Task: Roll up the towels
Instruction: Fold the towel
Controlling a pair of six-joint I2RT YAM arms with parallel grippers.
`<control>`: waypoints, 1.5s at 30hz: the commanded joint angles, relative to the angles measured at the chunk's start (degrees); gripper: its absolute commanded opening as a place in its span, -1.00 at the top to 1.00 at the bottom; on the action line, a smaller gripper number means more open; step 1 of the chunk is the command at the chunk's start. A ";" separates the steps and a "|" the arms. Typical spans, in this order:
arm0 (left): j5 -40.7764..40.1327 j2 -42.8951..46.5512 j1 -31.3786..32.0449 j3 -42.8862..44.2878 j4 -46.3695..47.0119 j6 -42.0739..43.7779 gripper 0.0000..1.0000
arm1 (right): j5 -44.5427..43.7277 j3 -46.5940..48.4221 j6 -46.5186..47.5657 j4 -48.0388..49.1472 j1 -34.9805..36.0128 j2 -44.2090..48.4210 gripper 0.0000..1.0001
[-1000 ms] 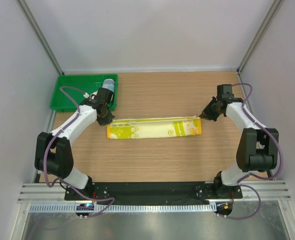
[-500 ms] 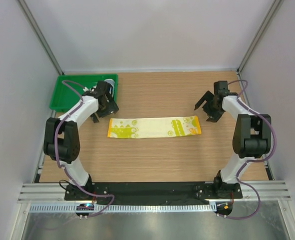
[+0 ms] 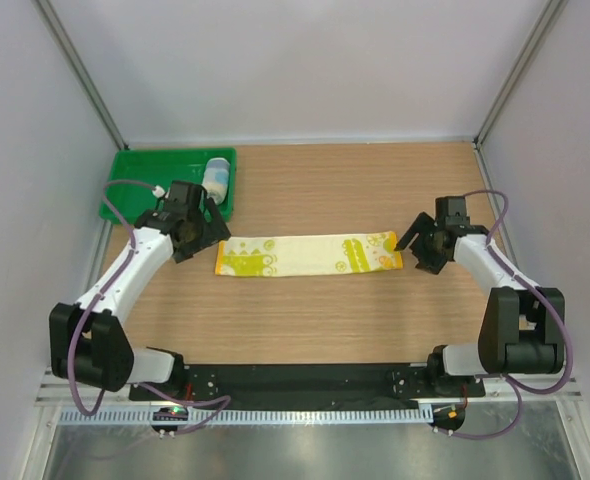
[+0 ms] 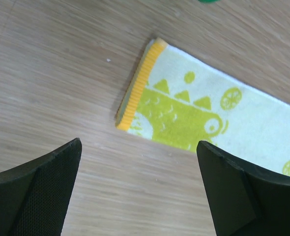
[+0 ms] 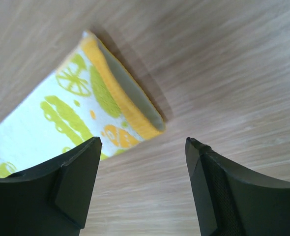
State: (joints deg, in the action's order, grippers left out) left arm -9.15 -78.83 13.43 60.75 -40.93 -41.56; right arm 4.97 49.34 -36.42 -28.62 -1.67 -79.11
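Note:
The long yellow-green and white towel (image 3: 308, 254) lies flat across the middle of the table, folded lengthwise. Its orange-edged left end (image 4: 137, 86) shows in the left wrist view and its right end (image 5: 123, 96) in the right wrist view. My left gripper (image 3: 201, 238) (image 4: 139, 145) hovers open just off the left end, holding nothing. My right gripper (image 3: 416, 250) (image 5: 144, 140) stands open just off the right end, also holding nothing. The light blue and white towel (image 3: 216, 178) sits as a small bundle in the right part of the green tray.
The green tray (image 3: 145, 195) stands at the back left, close behind my left wrist. White walls with metal posts close in the table on the left, back and right. Bare wood lies in front of and behind the long towel.
Both grippers were shut at the towel's ends and have opened and let go. The towel has settled flat. The left arm swung towards the tray and came back; the right gripper dropped to the right end.

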 commanded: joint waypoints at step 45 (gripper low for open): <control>1.06 7.28 -0.07 1.30 -6.97 13.08 -1.00 | -11.89 -2.94 3.64 2.27 -0.17 -4.48 0.98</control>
State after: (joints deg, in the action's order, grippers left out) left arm -7.94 -71.40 13.47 62.00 -47.46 -29.52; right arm 1.08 44.03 -34.17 -23.11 -1.67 -85.86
